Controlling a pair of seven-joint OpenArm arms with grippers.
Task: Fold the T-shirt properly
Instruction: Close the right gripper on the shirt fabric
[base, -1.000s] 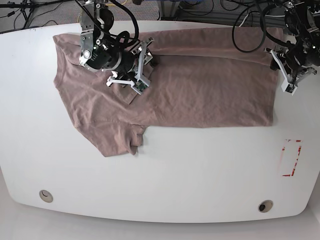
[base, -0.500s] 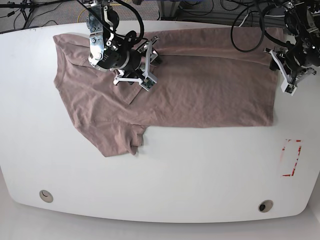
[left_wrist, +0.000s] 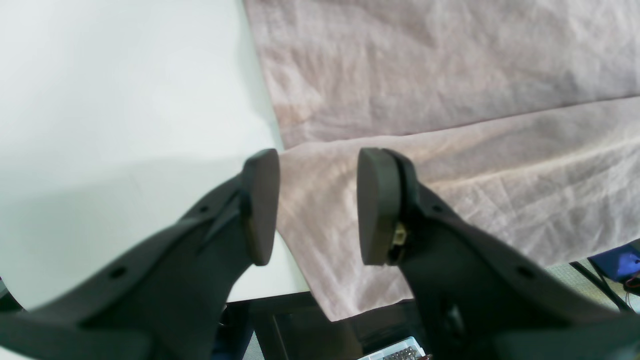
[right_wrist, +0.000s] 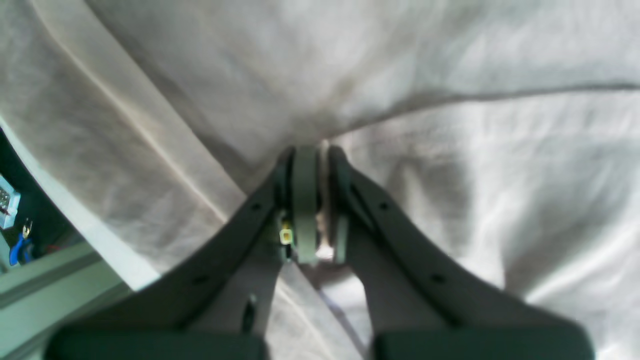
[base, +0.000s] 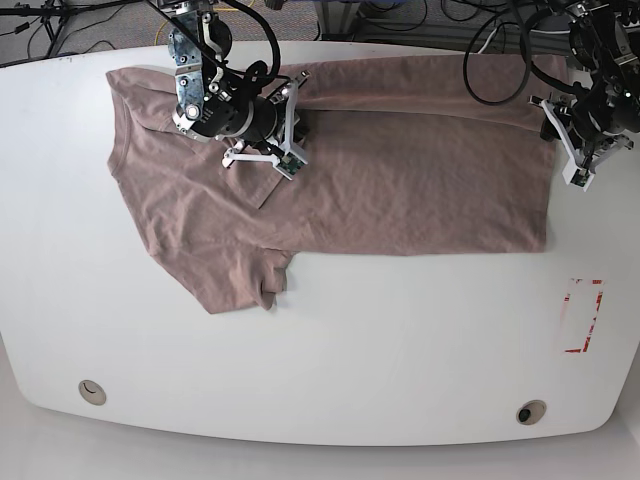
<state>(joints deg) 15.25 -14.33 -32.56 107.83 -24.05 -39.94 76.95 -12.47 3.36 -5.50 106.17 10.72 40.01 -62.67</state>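
The mauve-tan T-shirt lies spread on the white table, neckline at the left, its far long edge folded over. My right gripper is raised over the shirt near that fold, behind the lower sleeve. In the right wrist view it is shut on a pinch of the T-shirt. My left gripper hovers at the shirt's right end. In the left wrist view it stands open over the corner of the T-shirt, holding nothing.
A red-outlined mark lies on the table at the right. Two round holes sit near the front edge. Cables and frame parts crowd the back edge. The shirt's corner overhangs the table edge.
My right gripper moved slightly toward the shirt's far fold, then its jaws closed onto the fabric. The left arm has not moved.
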